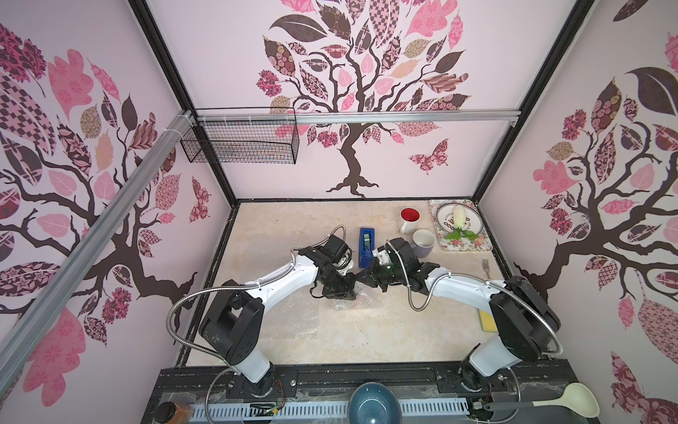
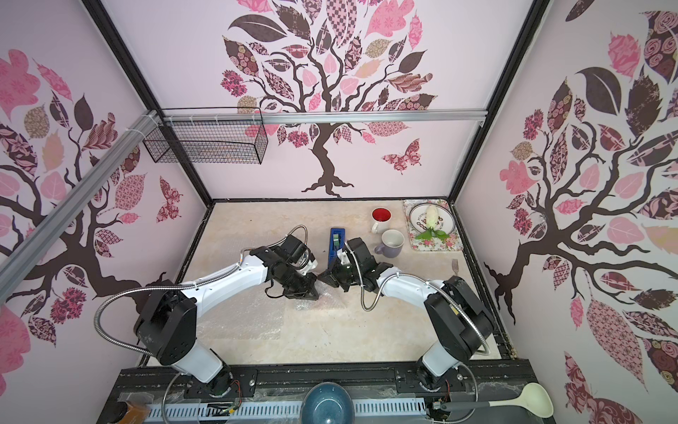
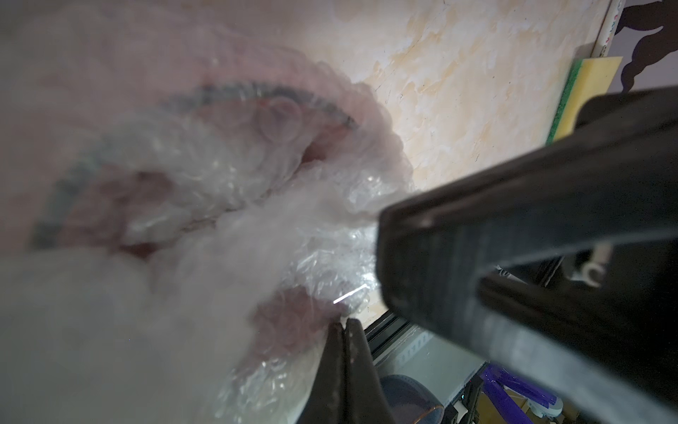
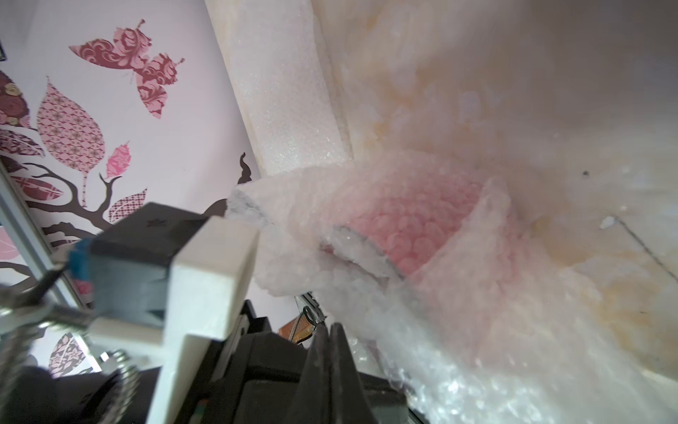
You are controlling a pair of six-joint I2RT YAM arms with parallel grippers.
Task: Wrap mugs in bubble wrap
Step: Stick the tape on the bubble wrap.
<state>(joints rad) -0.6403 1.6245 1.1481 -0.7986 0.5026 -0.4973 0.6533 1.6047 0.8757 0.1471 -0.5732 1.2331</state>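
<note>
Your two arms met near the middle of the bench. The left gripper (image 1: pixel 348 294) had its jaws pressed together, and in the left wrist view they pinched a bit of the bubble wrap (image 3: pixel 330 257) at their tip. The right gripper (image 1: pixel 361 278) also had its jaws together. In the left wrist view the wrap ran right up to its tip, so it looked like it was nipping the wrap too. The two tips were very close to each other.

The red mug (image 4: pixel 414 227) lay under them, bundled in the wrap. You could only see it as a pink-red shape through the bubbles, so I could not tell which way it lay. In both top views the arms hid most of it. More bubble wrap lay flat on the bench toward the front left.

The white mug (image 1: pixel 409 218) with the red inside stood upright near the back right. The lavender mug (image 1: pixel 423 243) stood just in front of it, beside the flowery tray (image 1: pixel 463 248) in the back right corner. Neither had wrap on it.

The blue tape dispenser (image 1: pixel 367 246) sat behind the grippers. A fork (image 1: pixel 486 268) and a yellow sponge (image 1: pixel 486 321) lay by the right edge.
</note>
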